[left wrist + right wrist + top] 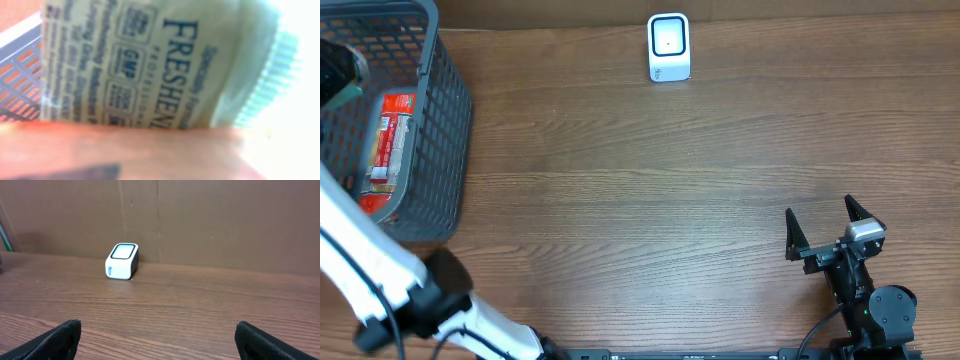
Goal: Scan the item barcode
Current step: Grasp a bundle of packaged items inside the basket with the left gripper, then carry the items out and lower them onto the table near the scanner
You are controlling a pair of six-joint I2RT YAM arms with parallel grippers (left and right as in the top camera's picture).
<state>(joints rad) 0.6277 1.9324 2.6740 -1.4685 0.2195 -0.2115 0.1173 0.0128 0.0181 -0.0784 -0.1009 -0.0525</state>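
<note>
Pale pouch point(150, 60) is up against the left end effector point(338, 75) at the basket point(440, 150), print slanted, long axis unclear. Can't tell if it's clamped. Right end effector point(819, 214), well away from the basket, has its fingers apart.

Grey mesh basket point(450, 130) at wooden table's point(670, 200) left edge, red packet point(392, 135) inside; brown board point(225, 220) behind.

the overhead view is evenly and brightly lit, sharp across the table point(650, 180), with only faint shadows. the left wrist view is heavily blurred: a pale pouch point(150, 60) sits too close to focus, and white glare blows out the 3 o'clock edge. the right wrist view is dimmer but crisp around the scanner point(122, 261).
</note>
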